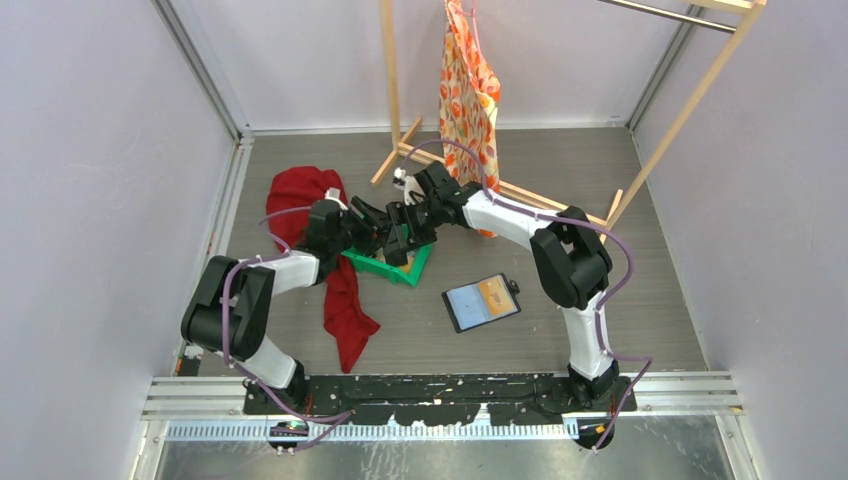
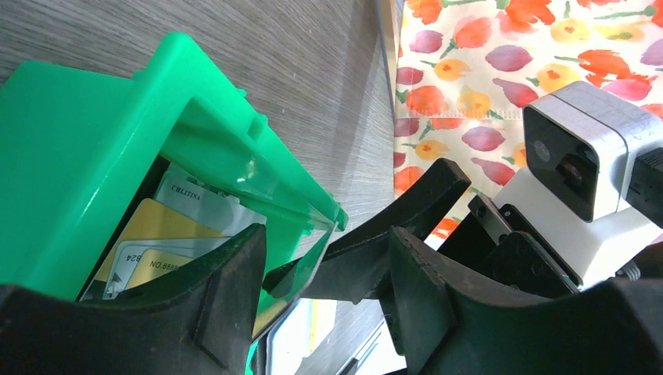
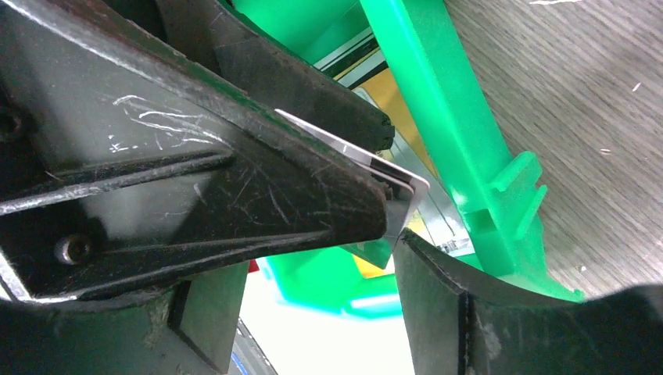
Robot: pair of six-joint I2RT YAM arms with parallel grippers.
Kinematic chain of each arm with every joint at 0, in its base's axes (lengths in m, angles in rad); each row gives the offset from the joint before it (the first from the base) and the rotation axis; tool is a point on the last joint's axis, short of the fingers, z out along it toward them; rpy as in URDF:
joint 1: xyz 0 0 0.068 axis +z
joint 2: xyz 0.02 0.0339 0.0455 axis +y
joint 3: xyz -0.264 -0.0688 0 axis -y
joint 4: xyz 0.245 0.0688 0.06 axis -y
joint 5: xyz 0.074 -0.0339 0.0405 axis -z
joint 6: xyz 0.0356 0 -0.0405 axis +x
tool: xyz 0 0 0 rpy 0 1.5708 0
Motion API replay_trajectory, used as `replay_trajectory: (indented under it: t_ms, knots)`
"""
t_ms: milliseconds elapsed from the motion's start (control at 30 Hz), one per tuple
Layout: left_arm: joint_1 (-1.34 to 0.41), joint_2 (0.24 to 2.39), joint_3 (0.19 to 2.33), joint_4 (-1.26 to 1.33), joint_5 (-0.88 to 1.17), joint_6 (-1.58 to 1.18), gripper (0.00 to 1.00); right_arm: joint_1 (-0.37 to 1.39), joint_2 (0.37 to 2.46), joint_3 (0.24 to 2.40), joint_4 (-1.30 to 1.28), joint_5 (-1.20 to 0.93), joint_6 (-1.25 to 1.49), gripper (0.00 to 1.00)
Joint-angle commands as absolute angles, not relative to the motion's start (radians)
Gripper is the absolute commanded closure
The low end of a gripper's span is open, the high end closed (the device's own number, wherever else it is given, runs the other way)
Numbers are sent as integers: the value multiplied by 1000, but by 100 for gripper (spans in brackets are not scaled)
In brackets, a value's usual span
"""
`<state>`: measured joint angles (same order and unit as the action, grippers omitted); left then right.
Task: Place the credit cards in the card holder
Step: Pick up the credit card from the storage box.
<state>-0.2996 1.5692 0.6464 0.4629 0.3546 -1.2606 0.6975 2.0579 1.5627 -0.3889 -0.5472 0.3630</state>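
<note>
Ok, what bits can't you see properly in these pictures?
- Inside the tray, top view: the left hand and right hand cover it.
- How many cards, left wrist view: the tray wall and a finger hide most.
- Whether the silvery card is gripped, right wrist view: dark fingers cover it.
- What's in the holder, top view: too small.

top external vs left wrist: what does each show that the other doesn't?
Only top external: the whole card holder lying open on the table, to the right of the green tray, with an orange card in it; also a red cloth left of the tray.
Only left wrist: the credit cards inside the tray, a whitish one printed CHLITINA over yellow ones, and the white camera on the right wrist.
Both: the green tray and the floral fabric.
</note>
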Motion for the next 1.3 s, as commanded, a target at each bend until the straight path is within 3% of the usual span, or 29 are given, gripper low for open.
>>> replay_trajectory:
  t_ms: [0, 467, 800, 967, 1267]
  knots:
    - [-345, 1594, 633, 385, 464, -1247, 42, 717, 2069, 1615, -255, -513, 401, 29]
    - [-339, 1598, 629, 393, 479, -1240, 61, 696, 2049, 1588, -272, -478, 366, 29]
    - [-328, 1599, 635, 391, 491, -1213, 84, 677, 2042, 1584, -274, -527, 332, 28]
    - [-327, 1584, 657, 347, 484, -1134, 97, 651, 2027, 1575, -277, -573, 289, 20]
    - [-324, 1557, 651, 348, 490, -1031, 100, 631, 2020, 1571, -282, -644, 257, 19]
